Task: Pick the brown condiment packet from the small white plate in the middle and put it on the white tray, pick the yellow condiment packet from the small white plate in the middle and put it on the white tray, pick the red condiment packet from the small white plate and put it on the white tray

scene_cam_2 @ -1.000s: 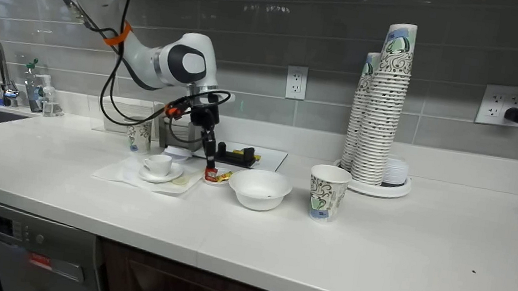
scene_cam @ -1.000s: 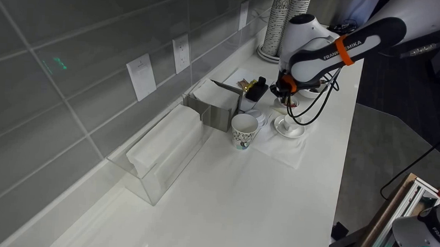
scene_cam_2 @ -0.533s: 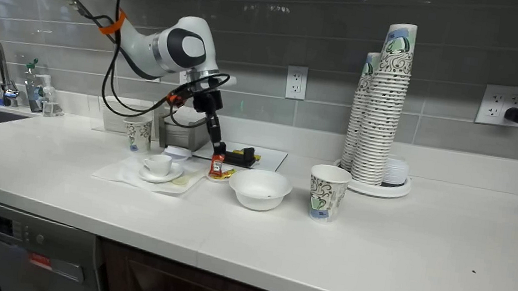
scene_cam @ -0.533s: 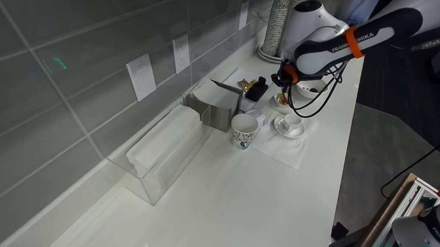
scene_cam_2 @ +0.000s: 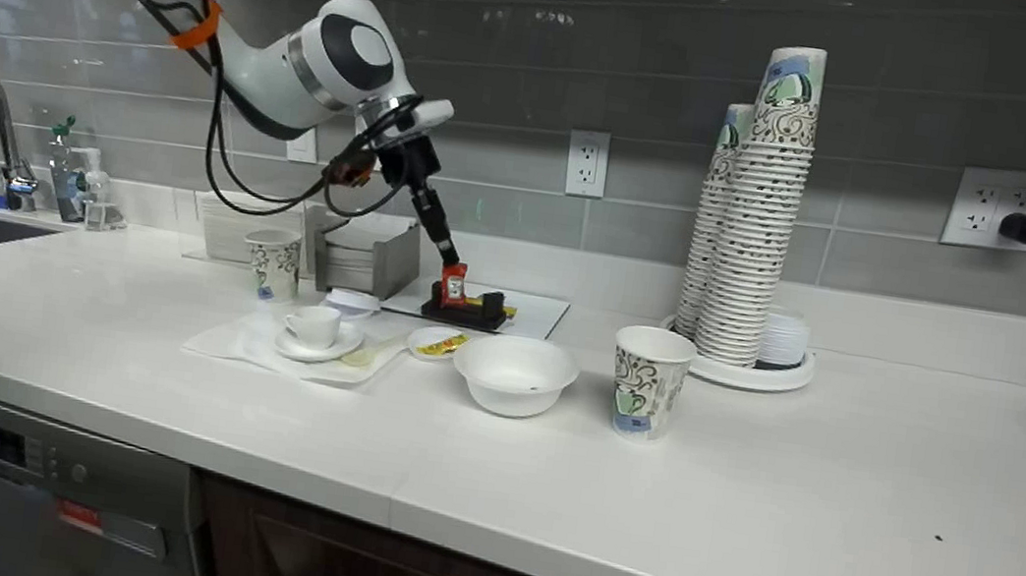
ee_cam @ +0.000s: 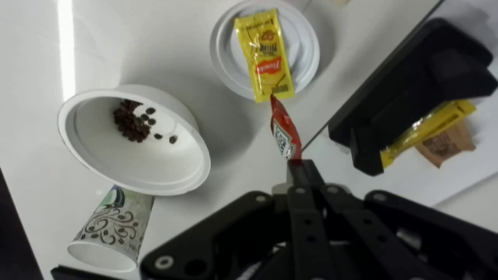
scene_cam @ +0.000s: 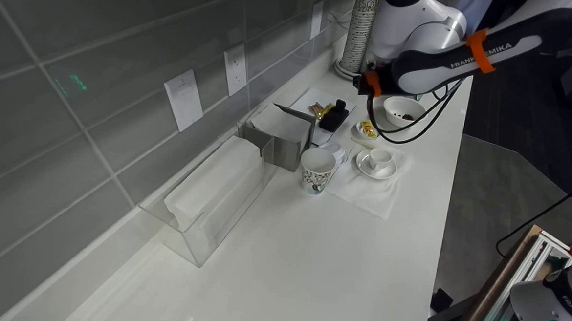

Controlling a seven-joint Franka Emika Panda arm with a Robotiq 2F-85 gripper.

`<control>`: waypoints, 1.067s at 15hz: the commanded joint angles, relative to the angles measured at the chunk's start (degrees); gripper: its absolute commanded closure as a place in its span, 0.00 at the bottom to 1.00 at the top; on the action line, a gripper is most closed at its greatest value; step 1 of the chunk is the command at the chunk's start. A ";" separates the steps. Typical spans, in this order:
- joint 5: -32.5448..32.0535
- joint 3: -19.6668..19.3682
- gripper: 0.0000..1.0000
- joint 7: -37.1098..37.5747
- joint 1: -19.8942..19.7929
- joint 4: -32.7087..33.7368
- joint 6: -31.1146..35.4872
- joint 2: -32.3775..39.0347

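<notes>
Higher than moments earlier, the red packet [scene_cam_2: 454,285] hangs from a claw [ee_cam: 301,166] closed on one end, over the counter [scene_cam_2: 741,516] well back from its front edge, long axis nearly upright, free end down.

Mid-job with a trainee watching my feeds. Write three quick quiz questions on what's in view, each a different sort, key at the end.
1. Multiple choice: what do the closed jaws hold? A) patterned paper cup; B) small oblong red condiment packet; C) small white cup.
2. True or false: a flat rectangular yellow condiment packet lies on the small round white plate.
3. Short answer: which two packet colours show beside the black angular object at the rectangular white tray?

Key: 1. B. 2. True. 3. Yellow and brown: a second yellow packet and a flat brown packet.
</notes>
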 commanded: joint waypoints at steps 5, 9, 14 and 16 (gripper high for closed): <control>-18.25 -0.61 1.00 23.19 -1.31 -0.18 16.03 0.30; -19.94 -3.71 1.00 28.71 -1.45 1.98 26.92 3.86; -17.67 -6.04 1.00 30.14 -2.75 4.31 40.33 8.62; -16.60 -6.17 1.00 29.86 -3.37 5.53 43.84 10.64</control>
